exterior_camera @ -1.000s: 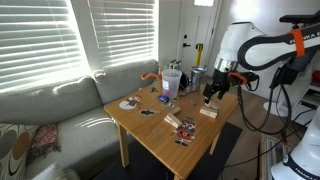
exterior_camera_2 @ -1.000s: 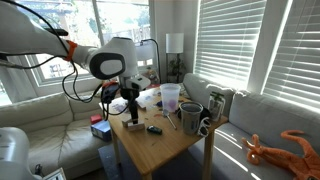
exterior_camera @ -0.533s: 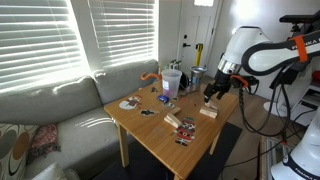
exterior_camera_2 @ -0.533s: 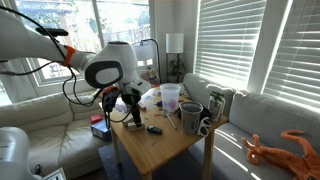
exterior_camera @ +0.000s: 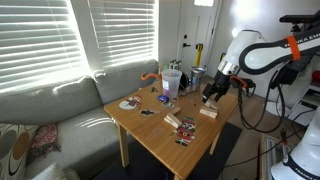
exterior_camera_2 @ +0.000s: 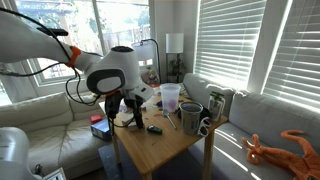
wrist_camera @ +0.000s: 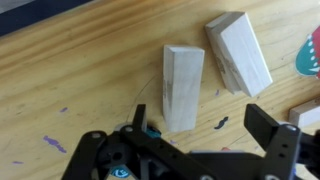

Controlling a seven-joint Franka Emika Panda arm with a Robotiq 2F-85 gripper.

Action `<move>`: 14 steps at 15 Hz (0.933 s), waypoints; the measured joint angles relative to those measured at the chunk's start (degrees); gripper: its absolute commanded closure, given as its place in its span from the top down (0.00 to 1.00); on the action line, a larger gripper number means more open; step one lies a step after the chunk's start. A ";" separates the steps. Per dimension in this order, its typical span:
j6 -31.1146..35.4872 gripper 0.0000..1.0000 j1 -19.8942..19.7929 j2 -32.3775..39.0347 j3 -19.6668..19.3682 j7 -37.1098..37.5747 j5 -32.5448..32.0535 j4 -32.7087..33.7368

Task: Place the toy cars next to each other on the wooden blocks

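Note:
Two pale wooden blocks lie on the table in the wrist view, one upright in the picture [wrist_camera: 183,88] and one angled to its right [wrist_camera: 238,52]. My gripper [wrist_camera: 200,115] hovers just above the table in front of them, jaws wide open with nothing between them. A small blue bit [wrist_camera: 150,130] shows by the left finger; I cannot tell whether it is the blue toy car. In the exterior views the gripper [exterior_camera: 212,92] [exterior_camera_2: 134,113] hangs over a block [exterior_camera: 208,112] near the table edge. A small dark toy car [exterior_camera_2: 154,128] lies on the table beside the gripper.
A flat red-and-white cutout lies mid-table. Cups [exterior_camera: 172,80] [exterior_camera_2: 171,97] and a dark mug [exterior_camera_2: 190,116] stand at the far side. A sofa [exterior_camera: 50,110] borders the wooden table [exterior_camera: 150,140]. A teal-and-white object [wrist_camera: 310,50] sits at the wrist view's right edge.
The arm has shifted slightly and the gripper has come down closer to the blocks. The jaws stay open. Nothing on the table has moved.

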 measured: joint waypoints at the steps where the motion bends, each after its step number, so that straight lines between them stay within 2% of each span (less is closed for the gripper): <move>1: 0.01 1.00 0.13 0.38 -0.24 -0.55 0.66 0.00; 14: 5.04 1.00 3.59 3.98 -2.15 -8.48 7.06 0.37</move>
